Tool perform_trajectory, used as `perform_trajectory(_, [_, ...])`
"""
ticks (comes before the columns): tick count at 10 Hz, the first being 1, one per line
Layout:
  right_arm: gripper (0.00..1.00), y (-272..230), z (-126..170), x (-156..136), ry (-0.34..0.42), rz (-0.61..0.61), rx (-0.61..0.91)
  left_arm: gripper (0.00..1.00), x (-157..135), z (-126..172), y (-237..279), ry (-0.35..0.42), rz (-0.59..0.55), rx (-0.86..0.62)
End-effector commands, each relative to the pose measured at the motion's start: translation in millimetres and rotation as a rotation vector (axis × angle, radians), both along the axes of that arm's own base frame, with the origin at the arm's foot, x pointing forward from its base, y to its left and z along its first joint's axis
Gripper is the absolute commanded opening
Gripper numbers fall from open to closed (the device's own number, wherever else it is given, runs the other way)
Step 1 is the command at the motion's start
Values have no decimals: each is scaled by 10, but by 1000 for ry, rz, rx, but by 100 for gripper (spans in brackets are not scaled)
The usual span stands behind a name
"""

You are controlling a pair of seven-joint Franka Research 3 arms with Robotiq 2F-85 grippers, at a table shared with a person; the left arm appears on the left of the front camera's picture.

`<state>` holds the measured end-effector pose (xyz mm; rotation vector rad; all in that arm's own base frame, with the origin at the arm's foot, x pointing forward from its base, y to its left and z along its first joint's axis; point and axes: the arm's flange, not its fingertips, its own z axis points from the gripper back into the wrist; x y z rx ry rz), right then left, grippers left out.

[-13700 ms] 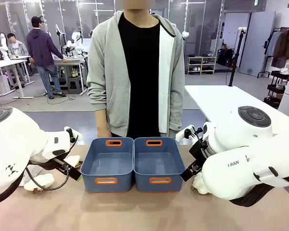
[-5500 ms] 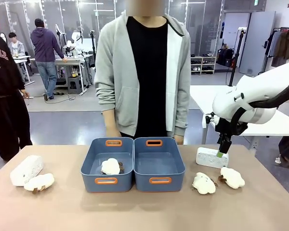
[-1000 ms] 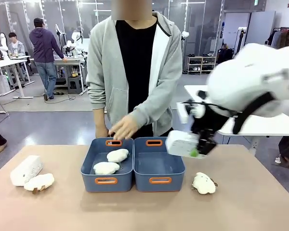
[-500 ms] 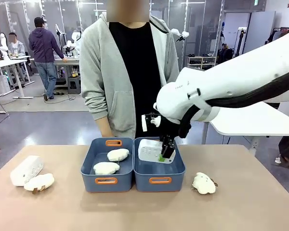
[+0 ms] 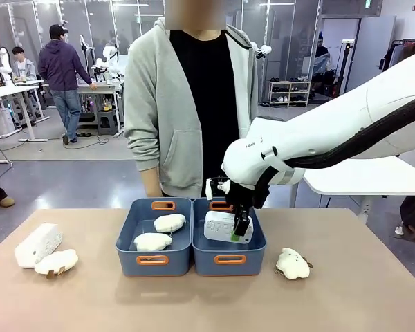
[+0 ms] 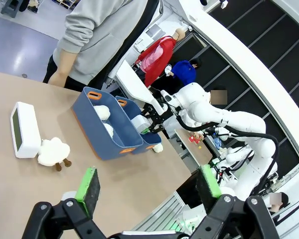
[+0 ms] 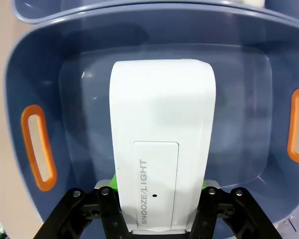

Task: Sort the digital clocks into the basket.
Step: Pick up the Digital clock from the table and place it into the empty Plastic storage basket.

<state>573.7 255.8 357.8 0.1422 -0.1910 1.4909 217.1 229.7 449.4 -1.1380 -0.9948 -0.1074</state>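
Note:
My right gripper (image 5: 236,232) is shut on a white digital clock (image 5: 223,227), held low inside the right-hand slate-blue basket (image 5: 257,247). In the right wrist view the clock (image 7: 162,124) stretches out from between my fingers (image 7: 159,199) over the basket floor (image 7: 84,99), its "SNOOZE/LIGHT" bar facing the camera. A second digital clock (image 5: 38,243) lies at the table's far left, also seen on its side (image 6: 21,128) in the left wrist view. My left gripper (image 6: 148,183) hangs open above the table with nothing between its green pads.
The joined left tub (image 5: 130,250) holds two cream plush toys (image 5: 169,223). One more plush (image 5: 55,261) lies by the left clock, another (image 5: 292,263) right of the tubs. A person in a grey hoodie (image 5: 159,117) stands at the far edge, arms down.
My right gripper has carried the clock from the right, over the tub rim, and down into the right basket. The person's hand has drawn back from the left tub.

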Motion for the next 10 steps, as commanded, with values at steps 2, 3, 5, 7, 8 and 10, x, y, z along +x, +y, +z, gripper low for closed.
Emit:
perform_trajectory(2, [64,32,20,42,28,-39,-38,100,14,20,24,-32,-1,-7])
perform_trajectory(3, [68,32,25,16,37,-39,-32,100,14,20,24,-32,-1,-7])
perform_trajectory(5, [89,4,97,-23,28,-35,-20,100,14,20,24,-32,-1,-7])
perform_trajectory(7, [100,-21,202,-111,13,-13,16,100,14,20,24,-32,-1,-7])
perform_trajectory(8, [100,-95,238,-160,-10,12,41,100,14,20,24,-32,-1,-7])
perform_trajectory(10, [100,16,129,-29,8,-15,-5,100,14,20,24,-32,-1,-7])
